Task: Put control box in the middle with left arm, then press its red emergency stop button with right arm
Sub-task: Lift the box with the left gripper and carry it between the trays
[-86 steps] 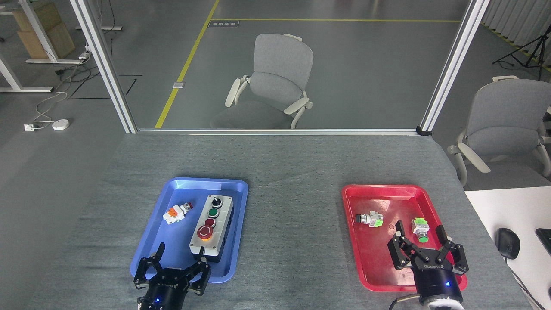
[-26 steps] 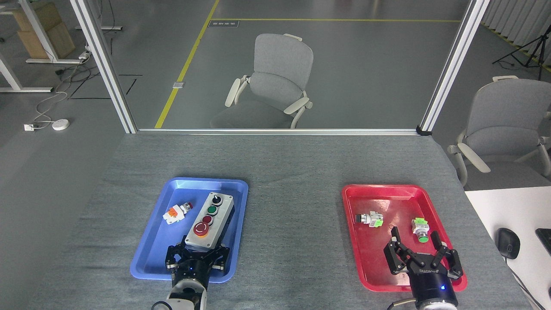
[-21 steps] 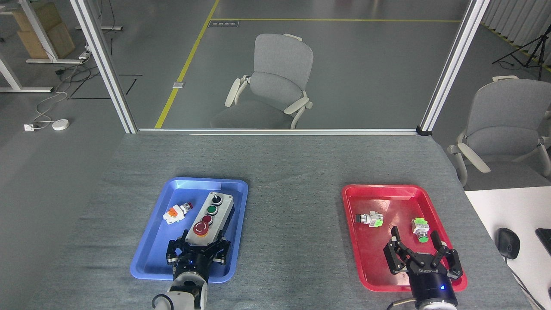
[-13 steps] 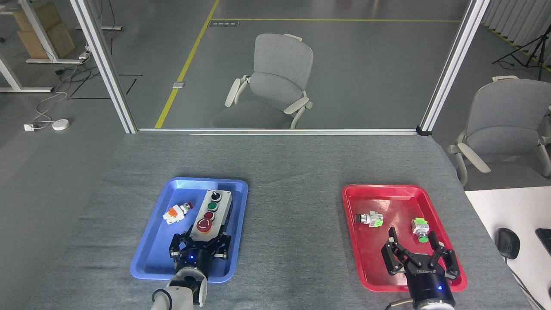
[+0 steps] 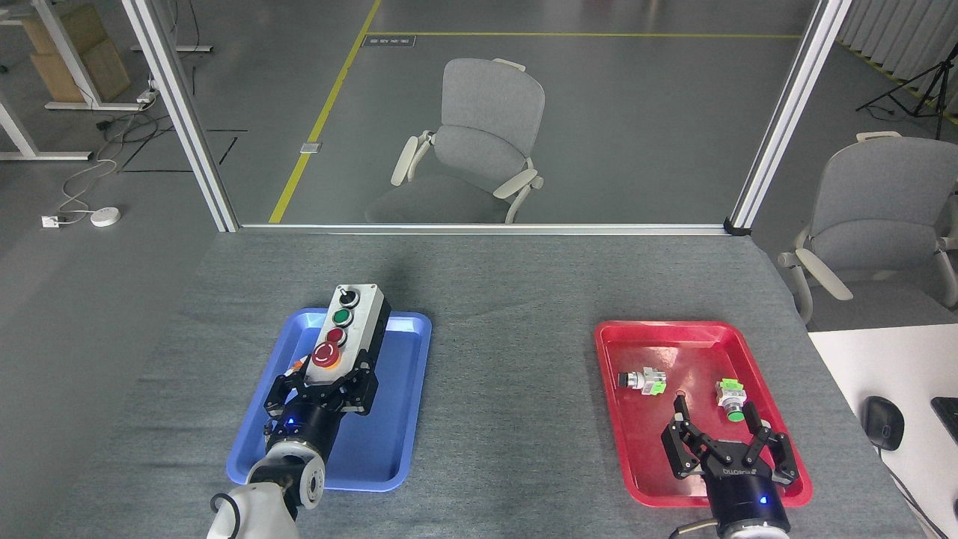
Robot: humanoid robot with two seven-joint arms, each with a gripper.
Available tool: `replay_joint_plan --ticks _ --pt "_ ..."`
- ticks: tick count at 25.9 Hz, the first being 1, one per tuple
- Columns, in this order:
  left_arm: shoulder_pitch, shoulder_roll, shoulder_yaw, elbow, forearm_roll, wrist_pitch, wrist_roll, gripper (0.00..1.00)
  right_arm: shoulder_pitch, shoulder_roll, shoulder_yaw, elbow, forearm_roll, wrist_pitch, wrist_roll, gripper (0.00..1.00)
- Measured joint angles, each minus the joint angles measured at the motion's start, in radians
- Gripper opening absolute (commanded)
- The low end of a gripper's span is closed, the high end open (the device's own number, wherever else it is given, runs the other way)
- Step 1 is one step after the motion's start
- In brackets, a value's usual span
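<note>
The left end effector [image 5: 322, 385] clamps the control box [image 5: 340, 329] aloft over the blue tray [image 5: 389, 449]; the right end effector [image 5: 724, 443] hovers spread.

A single head view looks forward and steeply down from above the near edge of the bench [image 5: 509, 284]. Taking the blue tray [image 5: 389, 449] as landmark, the camera sits nearer than it and to its right, close enough that both arms enter at the bottom edge. Beyond the tray, the view carries past the bench's far edge to a grey chair [image 5: 479, 142] on the floor. No second view overlaps it.
</note>
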Motion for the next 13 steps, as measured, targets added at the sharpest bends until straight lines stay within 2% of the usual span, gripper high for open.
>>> replay_joint_plan --ticks 3,6,13 --pt "0.03 -0.013 -0.017 -0.086 0.008 0.011 -0.002 0.0 0.0 -0.001 0.0 0.001 0.001 0.004 0.0 0.99" --pt "0.049 -0.061 -0.079 -0.136 0.0 0.034 -0.011 0.0 0.001 -0.001 0.0 0.003 0.001 0.005 0.0 0.99" --pt "0.041 -0.116 -0.307 -0.113 -0.021 0.159 -0.023 0.0 0.004 -0.004 0.0 0.004 0.001 0.007 0.0 0.99"
